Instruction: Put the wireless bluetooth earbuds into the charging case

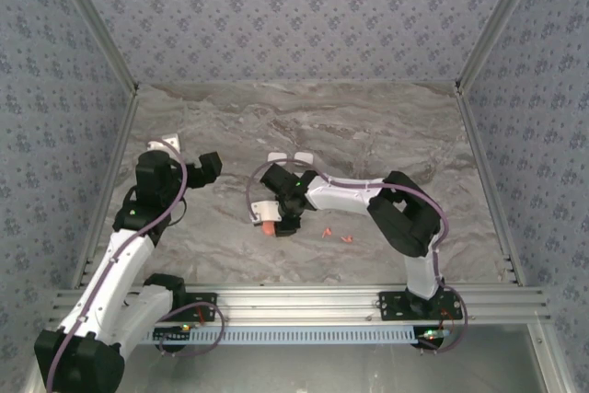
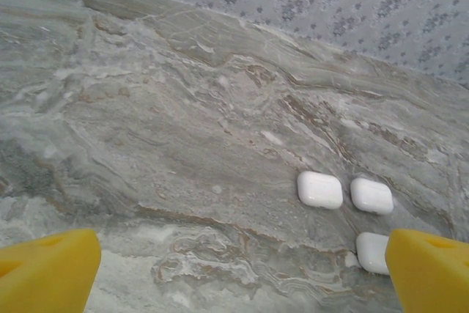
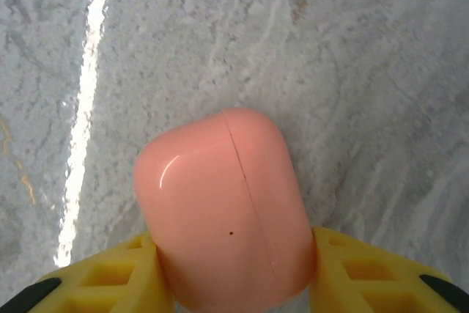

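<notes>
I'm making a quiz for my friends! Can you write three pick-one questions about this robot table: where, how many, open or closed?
1. Where is the smooth pink pebble-shaped case?
A) between the yellow fingers of the right gripper
B) by the back wall
C) under the left arm
2. How many white rounded cases are in the left wrist view?
A) one
B) three
C) six
3. The pink case's lid is:
A) closed
B) open
C) missing
Answers: A, fingers flank it; B, three lie on the grey marble table; A, only a seam shows.

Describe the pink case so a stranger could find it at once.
Start at the marble table, near its middle, where the right gripper reaches. Between its yellow fingers sits the pink case, a closed rounded pebble; the neighbouring cases are white.
</notes>
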{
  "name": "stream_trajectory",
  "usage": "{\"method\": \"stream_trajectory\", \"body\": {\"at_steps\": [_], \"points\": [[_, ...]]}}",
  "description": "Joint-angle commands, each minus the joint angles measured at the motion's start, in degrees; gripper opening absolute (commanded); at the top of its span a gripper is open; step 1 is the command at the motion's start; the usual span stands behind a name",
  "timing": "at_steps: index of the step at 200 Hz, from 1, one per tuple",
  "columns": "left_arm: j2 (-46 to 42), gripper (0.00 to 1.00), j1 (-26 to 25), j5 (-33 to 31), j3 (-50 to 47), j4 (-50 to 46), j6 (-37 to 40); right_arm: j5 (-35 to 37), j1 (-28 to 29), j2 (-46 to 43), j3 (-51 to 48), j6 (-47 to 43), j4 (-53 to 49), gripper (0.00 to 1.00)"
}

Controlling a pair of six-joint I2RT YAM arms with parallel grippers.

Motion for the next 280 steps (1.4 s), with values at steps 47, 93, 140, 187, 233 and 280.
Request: {"method": "stream_trajectory", "body": {"at_steps": [47, 93, 140, 187, 233, 280], "points": [[4.36, 0.92, -0.08, 23.0, 0.91, 8.52, -7.07, 2.93, -8.49, -21.73, -8.76, 9.95, 6.13, 0.41], [11.04, 0.91, -8.83, 30.17, 2.93, 18.12, -14.85, 6.84, -12.97, -34.86, -14.17, 13.46, 12.66, 0.41], [17.89, 0.89, -17.3, 31.08, 5.98, 26.42, -20.74, 8.15, -14.42, -41.52, -15.69, 14.21, 15.93, 0.42], [24.04, 0.84, -21.54, 32.26, 9.67, 32.13, -23.52, 8.02, -13.85, -42.2, -15.54, 14.36, 15.72, 0.42], [28.41, 0.67, -24.68, 33.68, 12.86, 33.22, -23.63, 8.19, -13.87, -42.03, -15.69, 14.79, 16.23, 0.42], [30.79, 0.53, -25.91, 33.71, 13.53, 34.88, -24.26, 7.83, -13.71, -41.73, -15.36, 15.08, 16.06, 0.43]]}}
